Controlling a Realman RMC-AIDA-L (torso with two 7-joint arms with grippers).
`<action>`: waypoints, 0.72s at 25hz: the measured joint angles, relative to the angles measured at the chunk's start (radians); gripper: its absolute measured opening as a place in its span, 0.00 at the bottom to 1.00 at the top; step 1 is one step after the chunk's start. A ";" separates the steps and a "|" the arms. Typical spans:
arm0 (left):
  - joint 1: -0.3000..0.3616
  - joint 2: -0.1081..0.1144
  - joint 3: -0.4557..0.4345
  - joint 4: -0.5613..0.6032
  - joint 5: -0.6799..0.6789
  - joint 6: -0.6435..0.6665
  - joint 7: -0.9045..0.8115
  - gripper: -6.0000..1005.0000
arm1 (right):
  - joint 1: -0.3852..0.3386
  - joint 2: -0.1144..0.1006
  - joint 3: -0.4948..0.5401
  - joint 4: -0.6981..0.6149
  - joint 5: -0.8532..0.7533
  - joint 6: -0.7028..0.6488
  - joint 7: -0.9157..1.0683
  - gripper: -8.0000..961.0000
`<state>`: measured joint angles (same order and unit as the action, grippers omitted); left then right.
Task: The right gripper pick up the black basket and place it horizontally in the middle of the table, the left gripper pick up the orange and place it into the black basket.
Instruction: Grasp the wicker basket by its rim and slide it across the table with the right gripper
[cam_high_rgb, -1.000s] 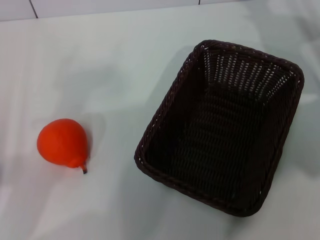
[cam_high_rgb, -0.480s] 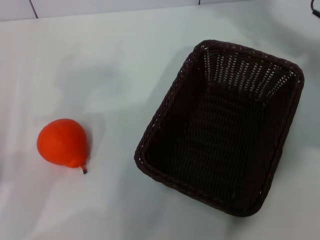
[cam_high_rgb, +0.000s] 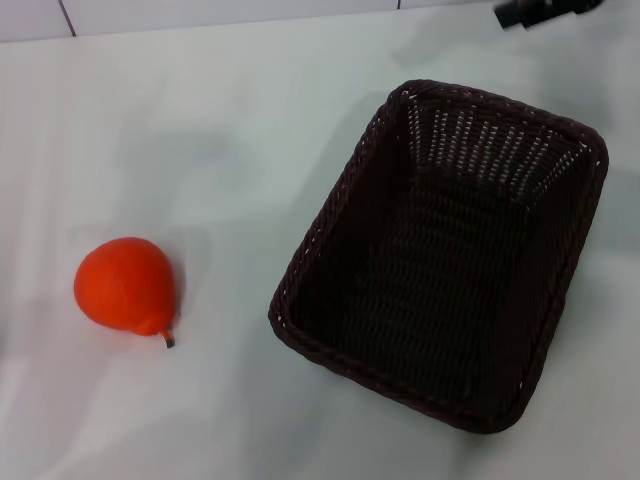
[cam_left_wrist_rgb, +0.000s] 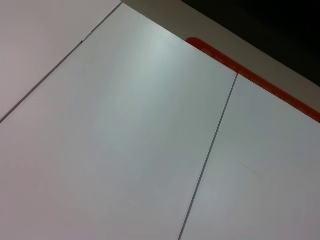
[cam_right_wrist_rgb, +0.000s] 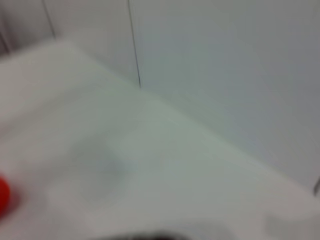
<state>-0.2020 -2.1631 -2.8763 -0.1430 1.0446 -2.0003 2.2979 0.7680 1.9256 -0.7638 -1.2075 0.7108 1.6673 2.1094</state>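
Note:
The black basket (cam_high_rgb: 450, 255) is a large dark woven wicker basket standing empty on the white table (cam_high_rgb: 250, 150), right of centre and turned at a slant. The orange (cam_high_rgb: 125, 285) lies on the table at the left, its short dark stem pointing toward the near edge; a sliver of the orange also shows at the edge of the right wrist view (cam_right_wrist_rgb: 3, 196). The right gripper (cam_high_rgb: 545, 10) shows only as a black tip at the top edge, beyond the basket's far rim, apart from it. The left gripper is out of view.
The table's far edge and a wall seam run along the top left (cam_high_rgb: 65, 18). The left wrist view shows only pale panels with seams and a red strip (cam_left_wrist_rgb: 250, 75).
The right gripper's black tip has come into view at the top right, moving leftward over the far side. The basket and the orange have not moved.

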 joint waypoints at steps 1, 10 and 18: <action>-0.001 0.000 0.000 0.000 0.000 0.000 0.000 0.86 | 0.016 0.004 -0.003 -0.016 -0.050 0.029 0.006 0.74; -0.002 -0.001 0.000 0.005 0.000 0.002 0.001 0.86 | 0.050 0.050 -0.069 -0.002 -0.258 0.041 0.012 0.73; -0.005 -0.001 0.001 0.007 0.000 -0.001 0.000 0.86 | 0.044 0.109 -0.138 0.111 -0.330 -0.133 -0.021 0.72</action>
<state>-0.2073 -2.1645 -2.8752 -0.1364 1.0446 -2.0009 2.2981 0.8117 2.0351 -0.9018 -1.0962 0.3810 1.5345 2.0887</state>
